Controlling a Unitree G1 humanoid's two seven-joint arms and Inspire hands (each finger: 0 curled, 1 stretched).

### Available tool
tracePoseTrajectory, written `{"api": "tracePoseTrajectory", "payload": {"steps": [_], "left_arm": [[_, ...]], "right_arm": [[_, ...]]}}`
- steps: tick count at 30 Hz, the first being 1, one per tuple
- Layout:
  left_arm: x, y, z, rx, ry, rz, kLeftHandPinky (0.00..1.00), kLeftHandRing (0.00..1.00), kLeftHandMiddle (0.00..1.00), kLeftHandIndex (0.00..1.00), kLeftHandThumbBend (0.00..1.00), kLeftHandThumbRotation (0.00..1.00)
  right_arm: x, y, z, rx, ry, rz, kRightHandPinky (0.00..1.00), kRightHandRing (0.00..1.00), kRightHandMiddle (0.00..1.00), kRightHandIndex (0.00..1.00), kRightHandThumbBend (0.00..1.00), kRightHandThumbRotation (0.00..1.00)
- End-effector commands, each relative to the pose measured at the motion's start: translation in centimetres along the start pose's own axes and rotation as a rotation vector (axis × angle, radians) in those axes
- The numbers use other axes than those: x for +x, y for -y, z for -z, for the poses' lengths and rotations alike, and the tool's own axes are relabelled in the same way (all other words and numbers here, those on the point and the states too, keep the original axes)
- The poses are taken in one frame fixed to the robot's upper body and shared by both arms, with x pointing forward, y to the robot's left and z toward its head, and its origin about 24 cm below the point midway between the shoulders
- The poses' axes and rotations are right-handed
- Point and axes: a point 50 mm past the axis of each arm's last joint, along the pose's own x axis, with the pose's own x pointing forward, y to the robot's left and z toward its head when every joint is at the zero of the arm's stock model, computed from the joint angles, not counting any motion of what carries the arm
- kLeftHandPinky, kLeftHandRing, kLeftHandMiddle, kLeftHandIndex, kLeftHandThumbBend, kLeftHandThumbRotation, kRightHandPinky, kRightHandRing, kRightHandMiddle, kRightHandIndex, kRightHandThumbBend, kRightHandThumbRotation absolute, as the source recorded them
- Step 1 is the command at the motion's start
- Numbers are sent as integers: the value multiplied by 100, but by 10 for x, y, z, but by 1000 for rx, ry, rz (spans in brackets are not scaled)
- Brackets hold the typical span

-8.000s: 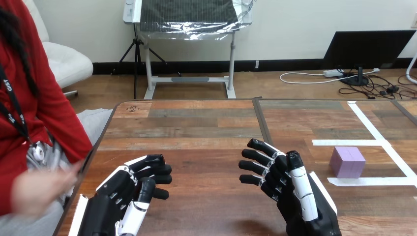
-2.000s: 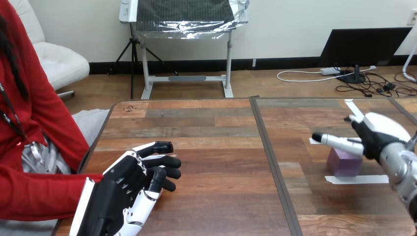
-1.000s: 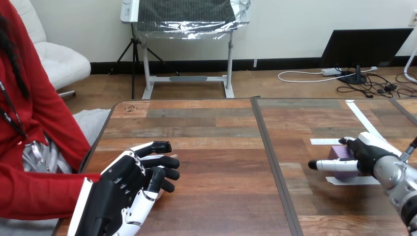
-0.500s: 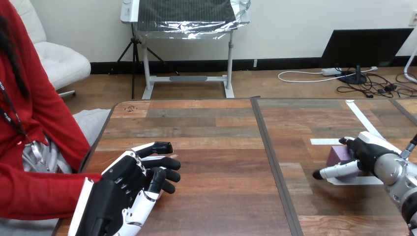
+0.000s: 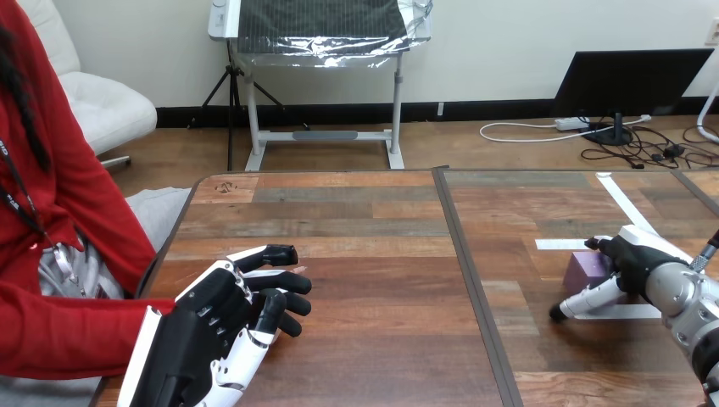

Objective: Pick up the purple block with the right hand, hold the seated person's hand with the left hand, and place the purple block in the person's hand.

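- My right hand (image 5: 634, 259) is around the purple block (image 5: 583, 270) on the table (image 5: 381, 254), not yet closed on it: fingers curl over its top, thumb in front.
- My left hand (image 5: 212, 331) lies on the end of the red sleeve (image 5: 76, 339) (the person's hand is hidden under it); I cannot tell if it grips.

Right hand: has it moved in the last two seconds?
Yes. The right hand stayed around the purple block, but its thumb moved.
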Motion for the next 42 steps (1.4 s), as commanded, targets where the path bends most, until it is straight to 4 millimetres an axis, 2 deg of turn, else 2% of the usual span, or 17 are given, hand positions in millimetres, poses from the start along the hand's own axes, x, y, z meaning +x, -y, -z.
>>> {"api": "tracePoseTrajectory", "payload": {"steps": [1, 5, 10, 14, 28, 42], "left_arm": [[13, -1, -10, 0, 82, 0, 46, 56, 60, 67, 38, 51], [13, -1, -11, 0, 86, 4, 45, 56, 60, 67, 38, 51], [13, -1, -11, 1, 87, 5, 45, 56, 60, 67, 37, 50], [13, -1, -11, -1, 88, 9, 45, 55, 60, 67, 37, 50], [13, -1, -10, -1, 88, 8, 45, 56, 60, 67, 35, 50], [12, -1, -10, 1, 90, 8, 45, 56, 60, 68, 36, 50]], "right_arm": [[2, -10, -12, -15, 32, -38, 82, 95, 98, 95, 89, 12], [1, -8, -13, -68, 37, -22, 82, 94, 97, 93, 90, 10], [1, -7, -14, -101, 47, -11, 81, 92, 94, 91, 88, 3], [1, -5, -14, -109, 72, -1, 80, 90, 91, 89, 85, 1], [0, -1, -13, -111, 103, 36, 71, 74, 79, 80, 73, 0], [-1, 1, -11, -90, 123, 62, 62, 64, 70, 71, 68, 0]]}}
